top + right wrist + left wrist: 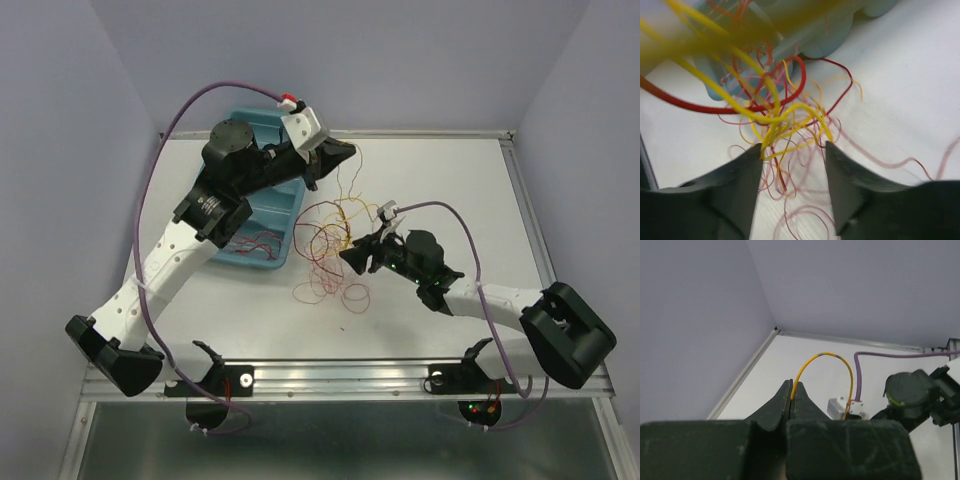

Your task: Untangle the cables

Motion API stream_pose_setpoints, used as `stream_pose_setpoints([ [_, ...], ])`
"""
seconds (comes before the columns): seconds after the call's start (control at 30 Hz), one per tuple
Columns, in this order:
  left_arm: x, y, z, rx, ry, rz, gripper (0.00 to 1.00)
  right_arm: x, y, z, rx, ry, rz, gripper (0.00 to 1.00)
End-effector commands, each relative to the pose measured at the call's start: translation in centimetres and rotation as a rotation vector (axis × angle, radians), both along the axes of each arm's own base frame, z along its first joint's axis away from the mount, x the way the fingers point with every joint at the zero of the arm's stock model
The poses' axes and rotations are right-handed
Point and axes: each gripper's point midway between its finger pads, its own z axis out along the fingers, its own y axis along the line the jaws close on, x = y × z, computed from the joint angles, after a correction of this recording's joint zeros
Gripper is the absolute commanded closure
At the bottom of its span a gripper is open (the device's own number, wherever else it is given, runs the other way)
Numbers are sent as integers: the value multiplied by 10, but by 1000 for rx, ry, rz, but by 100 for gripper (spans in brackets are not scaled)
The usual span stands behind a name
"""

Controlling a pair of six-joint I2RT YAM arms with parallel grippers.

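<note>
A tangle of thin red and yellow cables (328,240) lies on the white table at the middle, beside a blue tray. My left gripper (348,152) is raised behind the tangle and is shut on a yellow wire (826,358), which arcs up from its closed tips (793,388) and hangs down towards the tangle. My right gripper (352,258) is open at the tangle's right edge. In the right wrist view its fingers (747,167) stand wide apart, with yellow and red strands (785,120) lying between and just above the tips.
A blue tray (291,200) at the left holds several red wires (250,241). Loose red loops (335,295) lie in front of the tangle. The left arm (215,205) reaches across the tray. Purple cords (452,212) run along both arms. Walls enclose the table.
</note>
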Motion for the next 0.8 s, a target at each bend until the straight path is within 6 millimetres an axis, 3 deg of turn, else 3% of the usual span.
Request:
stream_pose_setpoints([
  [0.0,-19,5,63,-84,-39,-36,100,23,10,40,64,-81,-40,53],
  [0.07,-18,16,96,-139,-83,18,100,29,5,34,58,-44,-95,67],
  [0.1,-13,22,108,-163,-97,65,100,36,-5,35,59,-41,-167,88],
  [0.13,-14,27,119,-183,-115,89,100,41,-12,35,58,-36,-217,97],
  [0.2,-18,43,149,-239,-173,141,100,50,-31,29,60,6,-343,99],
  [0.3,-20,82,189,-364,-239,306,100,70,-88,21,66,60,-687,100],
  [0.33,-33,97,202,-404,-273,321,100,73,-105,14,79,107,-772,99],
  [0.47,-61,121,226,-494,-340,321,100,78,-152,5,142,184,-948,100],
  [0.5,-65,122,228,-501,-342,314,100,78,-155,9,154,180,-952,99],
  [0.57,-70,118,228,-502,-331,277,100,71,-134,16,155,169,-798,99],
  [0.6,-69,114,224,-492,-318,262,100,64,-120,39,166,49,-657,73],
  [0.63,-69,108,221,-486,-302,237,100,44,-85,52,191,7,-415,52],
  [0.67,-66,104,215,-476,-288,229,100,30,-74,88,266,-124,-301,18],
  [0.7,-65,100,211,-467,-278,217,100,19,-67,94,280,-151,-229,6],
  [0.77,-61,93,202,-454,-256,197,100,-12,-42,111,274,-231,1,0],
])
